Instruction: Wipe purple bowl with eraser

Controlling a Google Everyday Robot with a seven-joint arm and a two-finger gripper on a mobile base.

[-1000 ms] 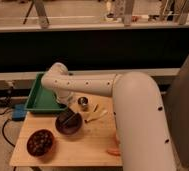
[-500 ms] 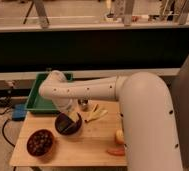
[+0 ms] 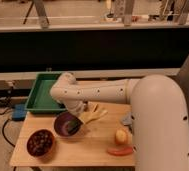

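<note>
Held eraser inside purple bowl (image 3: 63, 125), right rim.

**One high view from the robot's own side**

The single camera looks down and forward along the white arm (image 3: 113, 90) onto the table (image 3: 88, 152), fairly near. The gripper (image 3: 74, 125) sits at the purple bowl (image 3: 63, 122), mid-frame; a dark counter crosses behind.
</note>
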